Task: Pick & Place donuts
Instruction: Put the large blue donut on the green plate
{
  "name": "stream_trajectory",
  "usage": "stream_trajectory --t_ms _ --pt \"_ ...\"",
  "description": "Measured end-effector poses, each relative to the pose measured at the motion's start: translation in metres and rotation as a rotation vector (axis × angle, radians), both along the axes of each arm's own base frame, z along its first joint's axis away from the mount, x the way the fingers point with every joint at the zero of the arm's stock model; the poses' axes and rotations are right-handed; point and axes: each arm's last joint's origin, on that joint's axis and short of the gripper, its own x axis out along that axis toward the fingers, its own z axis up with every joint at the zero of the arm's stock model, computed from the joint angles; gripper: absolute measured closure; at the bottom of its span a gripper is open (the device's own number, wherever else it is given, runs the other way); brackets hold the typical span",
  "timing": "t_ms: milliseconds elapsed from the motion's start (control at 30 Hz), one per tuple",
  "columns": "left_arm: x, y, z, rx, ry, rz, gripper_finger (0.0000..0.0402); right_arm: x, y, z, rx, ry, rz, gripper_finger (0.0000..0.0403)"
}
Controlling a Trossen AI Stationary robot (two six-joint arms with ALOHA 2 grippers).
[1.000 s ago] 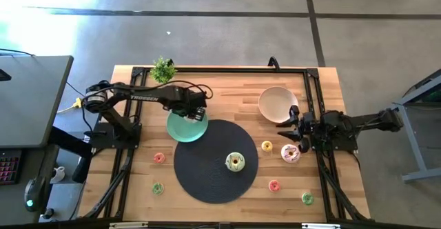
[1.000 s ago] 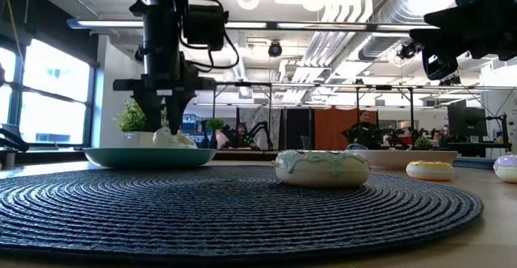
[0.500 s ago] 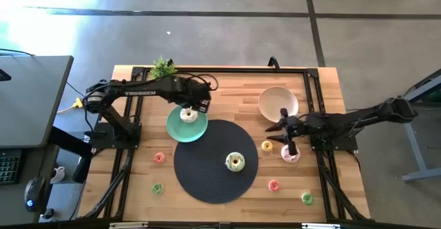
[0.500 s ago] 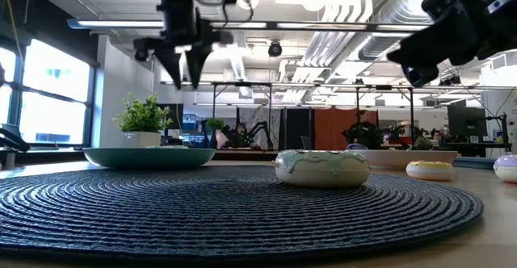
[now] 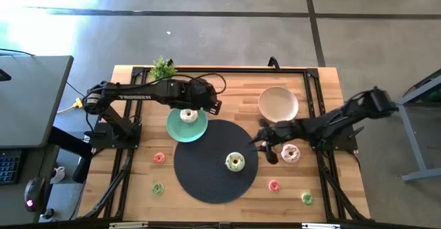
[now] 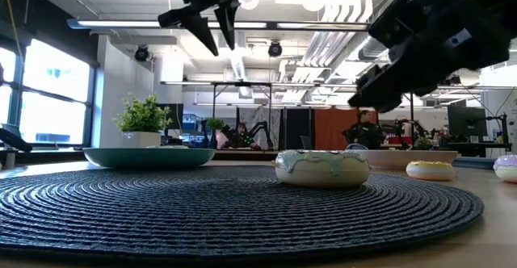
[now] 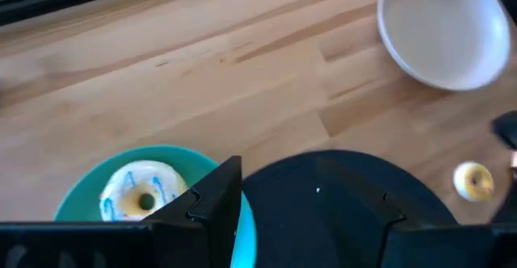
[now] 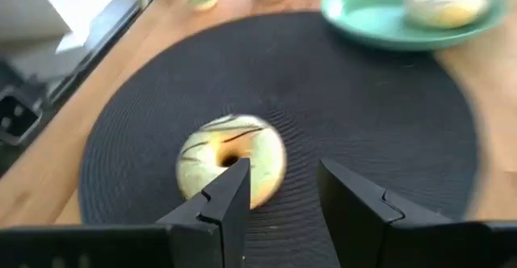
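High view: white donut (image 5: 187, 115) lies in mint plate (image 5: 187, 125); left pincer (image 5: 212, 106) spread, empty, beside it. Beige bowl (image 5: 278, 103) holds nothing visible. Right pincer (image 5: 264, 143) parted, empty, at the mat (image 5: 207, 167) edge.
Right wrist view: pale green donut (image 8: 232, 165) sits on mat.

overhead and table-level views share the dark mat (image 5: 215, 161).
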Motion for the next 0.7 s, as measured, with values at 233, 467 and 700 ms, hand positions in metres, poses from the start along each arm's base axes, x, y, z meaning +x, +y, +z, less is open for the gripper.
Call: stream_trajectory --t_ms 233,467,700 --pt "0.001 -0.026 0.0 0.04 0.022 -0.119 0.0243 0.046 0.014 -0.001 -0.089 0.035 -0.019 0.0263" --pt "0.0 -0.056 0.001 0.123 0.068 -0.3 0.0243 0.065 0.016 -0.013 -0.114 0.135 -0.015 0.0263" --pt "0.004 -0.069 0.004 0.161 0.038 -0.392 0.0243 0.077 0.016 -0.027 -0.071 0.208 -0.061 0.0263"
